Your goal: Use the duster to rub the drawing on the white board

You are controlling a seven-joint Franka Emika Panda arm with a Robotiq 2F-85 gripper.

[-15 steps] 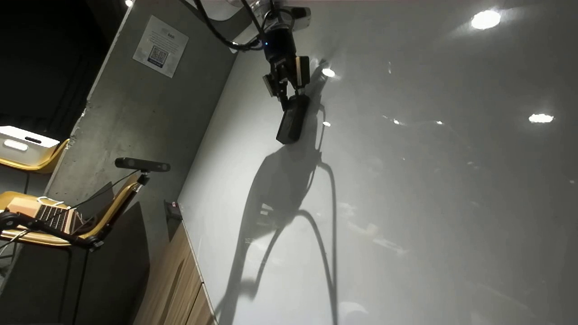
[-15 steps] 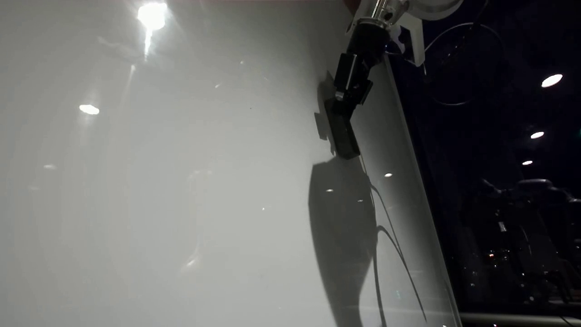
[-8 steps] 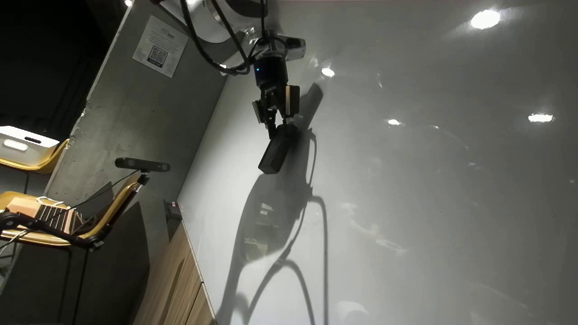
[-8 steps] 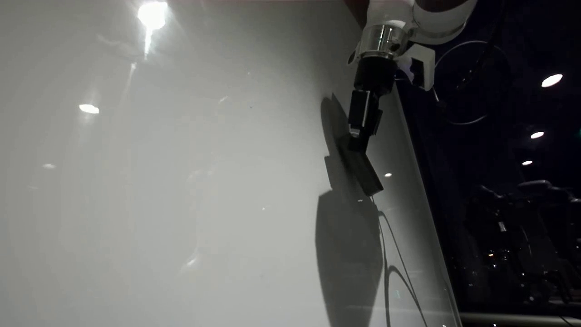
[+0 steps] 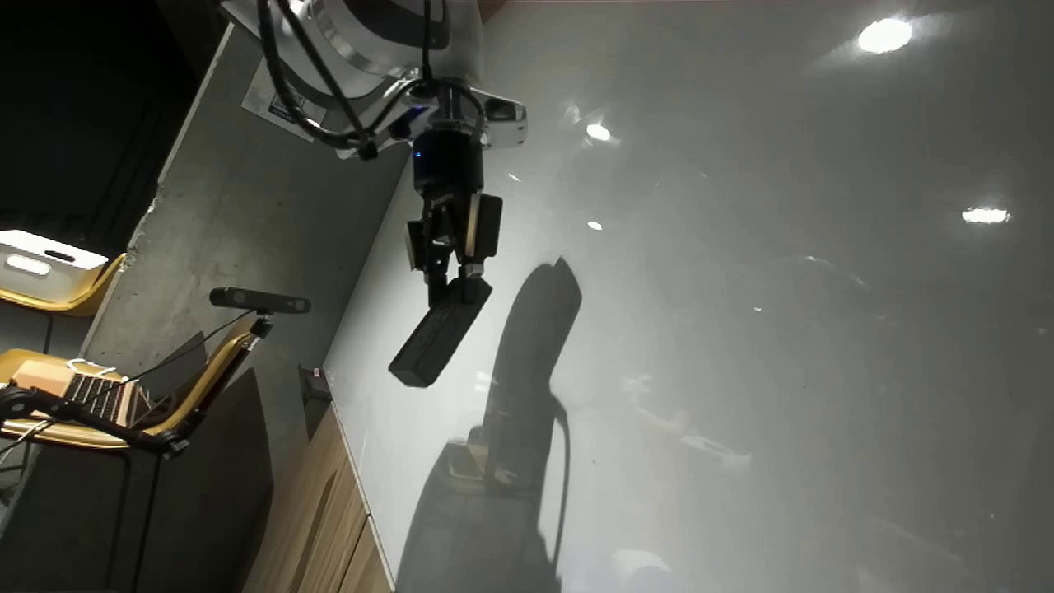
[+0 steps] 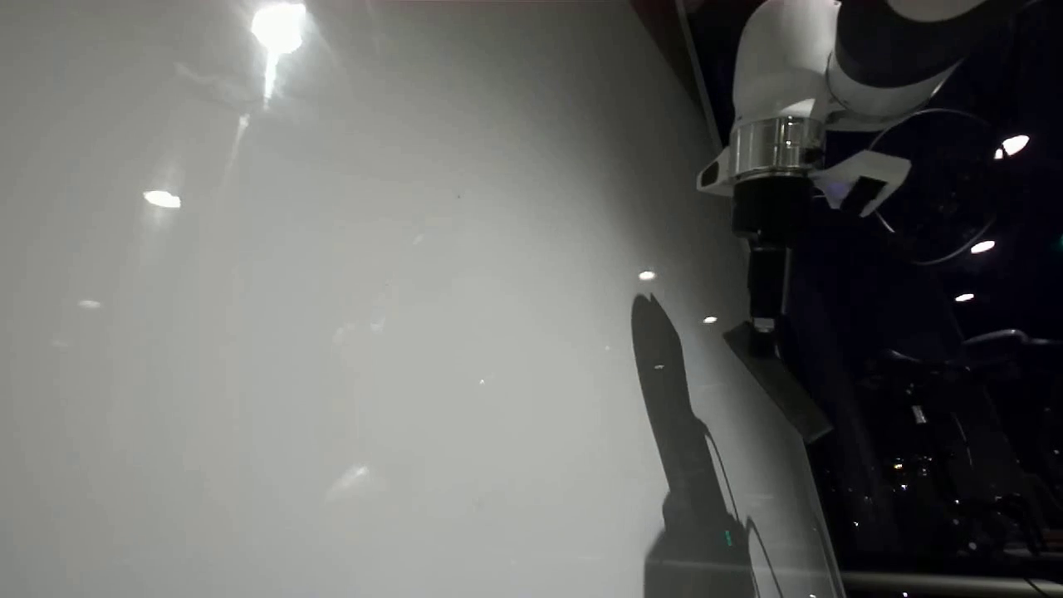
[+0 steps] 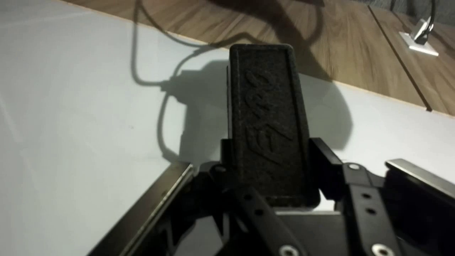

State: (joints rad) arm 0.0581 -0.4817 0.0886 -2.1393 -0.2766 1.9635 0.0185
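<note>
The duster is a dark oblong block, seen in both exterior views (image 5: 432,342) (image 6: 789,390) and the wrist view (image 7: 266,106). My gripper (image 5: 453,288) is shut on one end of it; in the wrist view the two fingers (image 7: 271,153) press its long sides. The duster's free end points outward, tilted to the arm in the exterior views. The glossy white board (image 5: 741,371) fills much of both exterior views (image 6: 332,291) and lies behind the duster in the wrist view (image 7: 71,124). The duster is apart from the board, its shadow separate. I cannot make out the drawing.
Wooden panels (image 5: 321,502) border the board, also in the wrist view (image 7: 355,46), with a plug and socket plate (image 7: 421,42). A grey wall (image 5: 247,206), a chair with a laptop (image 5: 90,395) and a camera (image 5: 259,301) stand beside it. Light reflections dot the board.
The arm and the held duster have moved down in both exterior views and away from the board. The duster's shadow has separated from it. The duster stays in the gripper.
</note>
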